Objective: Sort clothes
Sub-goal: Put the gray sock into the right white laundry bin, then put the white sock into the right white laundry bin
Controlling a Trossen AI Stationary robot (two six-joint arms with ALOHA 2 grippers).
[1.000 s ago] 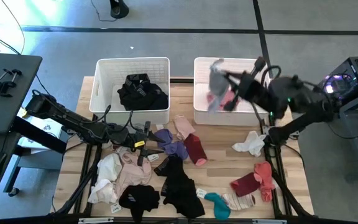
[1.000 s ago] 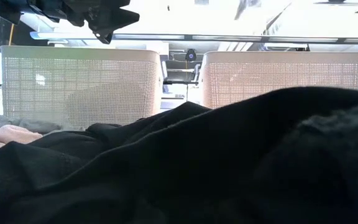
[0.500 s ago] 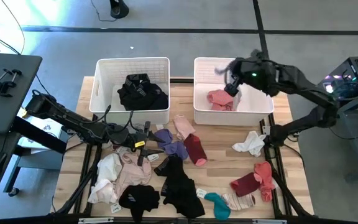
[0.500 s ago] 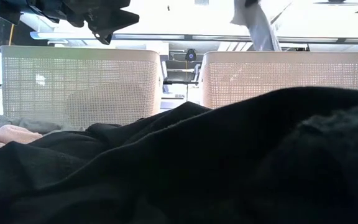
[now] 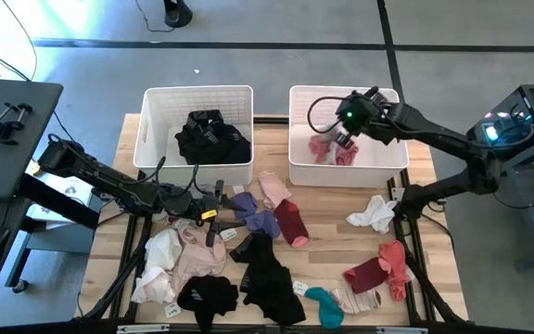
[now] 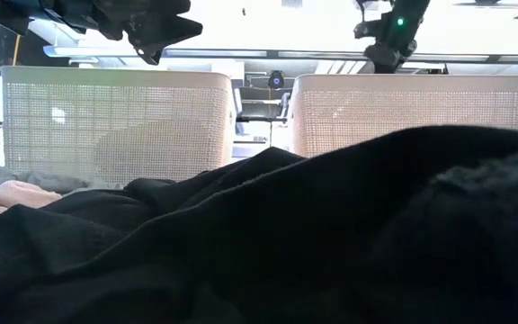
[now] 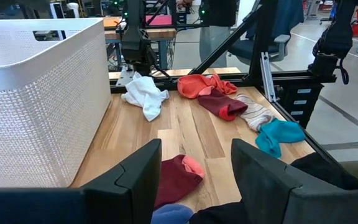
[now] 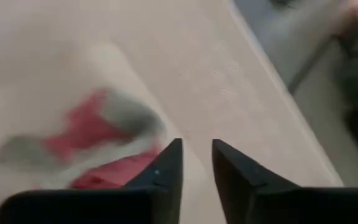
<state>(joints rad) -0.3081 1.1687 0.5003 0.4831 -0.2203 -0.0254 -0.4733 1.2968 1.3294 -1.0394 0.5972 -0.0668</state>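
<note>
Reaching over the right bin [image 5: 389, 169], the right gripper [image 5: 343, 137] hangs above a pink and grey heap [image 5: 330, 148] lying in that bin at about 8 o'clock from the bin's middle. In the right wrist view its two fingers [image 8: 166, 171] stand a little apart with nothing between them, and the heap [image 8: 92, 134] lies blurred below them. In the low view this gripper [image 6: 387, 40] shows just above the right bin's rim [image 6: 407, 81].

The left gripper [image 5: 213, 206] waits well above the table [image 5: 332, 209], at 6 o'clock from the left bin [image 5: 151, 162], its fingers [image 7: 138, 171] parted and empty, near a lavender piece [image 5: 253, 215].

A black garment [image 5: 211, 137] lies in the left bin. The other clothes lie loose on the table. A pale pink sock [image 5: 273, 190] and a maroon sock [image 5: 292, 223] sit near the middle. At 3 o'clock from them lies a white piece [image 5: 372, 213]. At 5 o'clock, near the front edge, lie a red and maroon pair [image 5: 380, 269], a striped sock [image 5: 360, 300] and a teal sock [image 5: 323, 304]. At 7 o'clock lie a cream and pink heap [image 5: 179, 260] and black garments [image 5: 248, 283]; one of them fills the low view's foreground [image 6: 331, 234].
</note>
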